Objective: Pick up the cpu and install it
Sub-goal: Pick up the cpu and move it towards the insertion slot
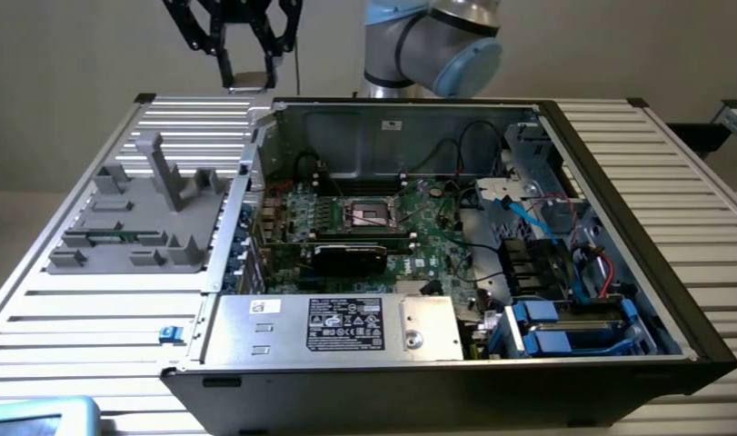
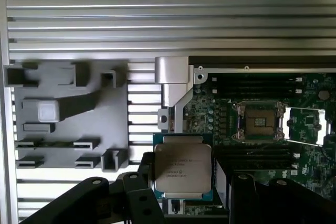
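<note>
Desk (image 1: 102,318) (image 2: 157,14): ribbed silver metal slats, spanning the exterior view from edge to edge and carrying everything below.

Open black-and-silver computer case (image 1: 393,136): lying on its side on the desk, centre to the exterior view's right, interior exposed upward.

Grey-and-blue jointed robot arm (image 1: 435,45): upper centre of the exterior view, behind the case's far wall.

Grey moulded plastic fixture tray (image 1: 138,227) (image 2: 68,108): on the desk at the exterior view's left, just beside the case, with upright posts and shallow slots.

Silver rectangular power supply box with a black label (image 1: 343,327): inside the case along its near edge.

Green motherboard (image 1: 429,245) (image 2: 205,111): flat on the case floor, centre of the frame.

Black rectangular card (image 1: 350,257): plugged into the motherboard, just nearer than the socket.

Dark square socket with metal frame (image 1: 374,213) (image 2: 261,121): mid-motherboard, frame swung open, bare.

Black two-fingered claw (image 1: 248,73) (image 2: 186,182): upper left of the exterior view, raised well above the desk beyond the case's far left corner; fingers closed against opposite edges of the chip.

Small flat square cpu with silver-grey metal top and thin green rim (image 1: 249,84) (image 2: 182,163): gripped in the claw, aloft, well apart from the socket.
</note>
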Available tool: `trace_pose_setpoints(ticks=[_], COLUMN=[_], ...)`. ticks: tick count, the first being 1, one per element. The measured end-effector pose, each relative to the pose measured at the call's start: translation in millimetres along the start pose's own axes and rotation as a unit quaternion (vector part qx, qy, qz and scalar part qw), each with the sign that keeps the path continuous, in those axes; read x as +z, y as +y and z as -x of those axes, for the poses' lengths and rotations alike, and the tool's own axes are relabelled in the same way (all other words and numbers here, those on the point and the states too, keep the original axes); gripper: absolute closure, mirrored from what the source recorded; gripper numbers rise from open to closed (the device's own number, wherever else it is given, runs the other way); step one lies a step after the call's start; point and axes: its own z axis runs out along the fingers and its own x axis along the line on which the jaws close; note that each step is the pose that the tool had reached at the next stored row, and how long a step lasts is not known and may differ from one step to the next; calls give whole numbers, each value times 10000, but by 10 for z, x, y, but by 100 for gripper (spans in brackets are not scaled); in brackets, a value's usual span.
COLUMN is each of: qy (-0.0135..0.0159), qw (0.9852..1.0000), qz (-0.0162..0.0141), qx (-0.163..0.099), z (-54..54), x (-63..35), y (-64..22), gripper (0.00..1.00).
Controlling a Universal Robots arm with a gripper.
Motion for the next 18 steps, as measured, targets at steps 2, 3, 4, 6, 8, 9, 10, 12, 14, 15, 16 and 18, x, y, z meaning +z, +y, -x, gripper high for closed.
trace_pose_setpoints(ticks=[2, 3, 4, 6, 8, 9, 10, 12, 14, 15, 16, 18], qy=[-4, -5, -7, -9, -9, -10, -11, -11, -11, -11, -11, -12], qw=[10000, 10000, 10000, 10000, 10000, 10000, 10000, 10000, 10000, 10000, 10000, 10000], qz=[0, 0, 0, 0, 0, 0, 0, 0, 0, 0, 0, 0], qx=[0, 1, 0, 0, 0, 0, 0, 0, 0, 0, 0, 0], z=[86, 129, 173, 264, 349, 391, 433, 519, 605, 644, 683, 754], x=[-1, -1, -1, -2, -3, -4, -3, -4, -5, -5, -5, -4], y=[1, 2, 2, 3, 4, 4, 5, 6, 8, 9, 10, 12], gripper=[45, 45, 45, 45, 45, 45, 45, 45, 45, 45, 45, 45])
